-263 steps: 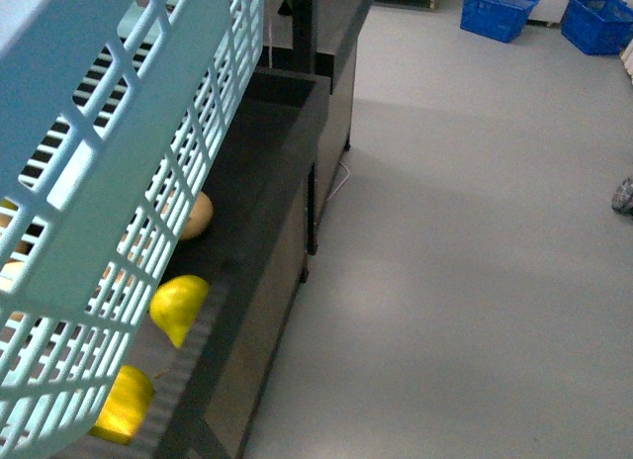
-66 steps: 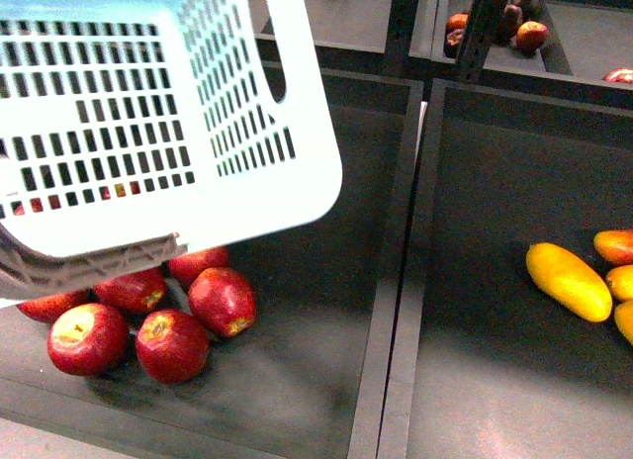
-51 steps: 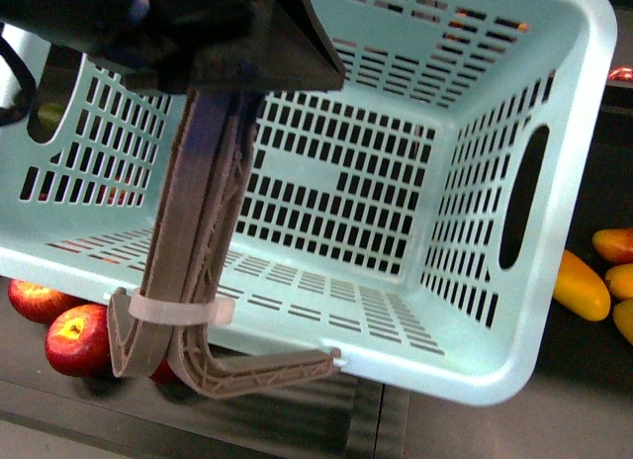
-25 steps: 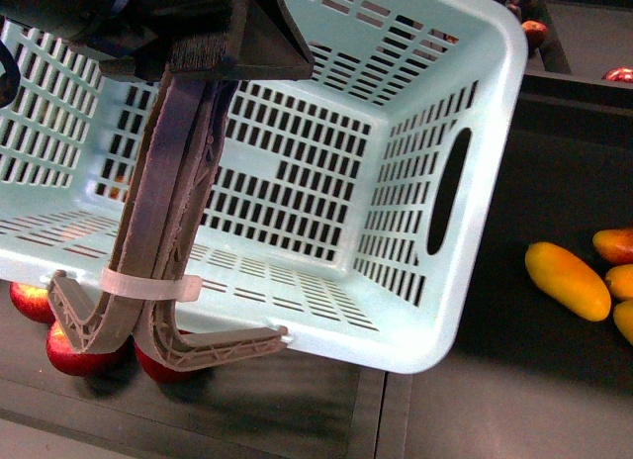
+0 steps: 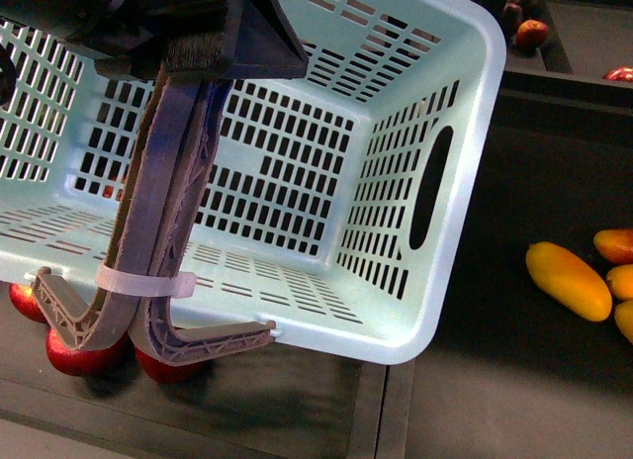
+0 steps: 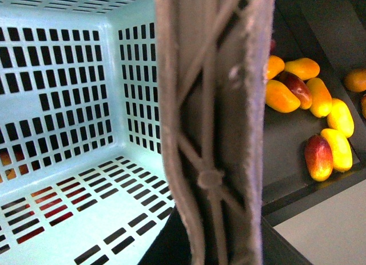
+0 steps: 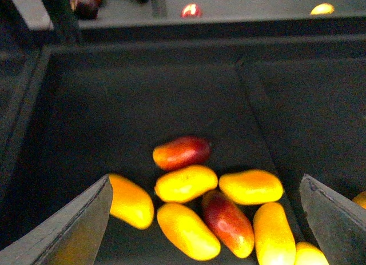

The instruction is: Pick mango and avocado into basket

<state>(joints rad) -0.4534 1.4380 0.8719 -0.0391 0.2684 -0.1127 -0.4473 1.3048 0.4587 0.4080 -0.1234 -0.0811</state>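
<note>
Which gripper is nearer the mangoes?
Right. The right gripper hangs open over the mangoes; the left gripper, shut on the basket handles, is off to their side.

Dark shelf bins (image 5: 495, 400) hold red apples (image 5: 74, 352) left, yellow-orange mangoes (image 5: 569, 281) right.

The front view looked down over the basket (image 5: 465, 182) onto dark bins (image 5: 495, 400); the left wrist view sat tight against its handles (image 6: 214, 133) — the right wrist view hung above the mangoes (image 7: 186, 183), which all three shared.

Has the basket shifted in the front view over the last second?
Yes. The basket has moved left, away from the mango, which kept its place and now shows fully.
</note>
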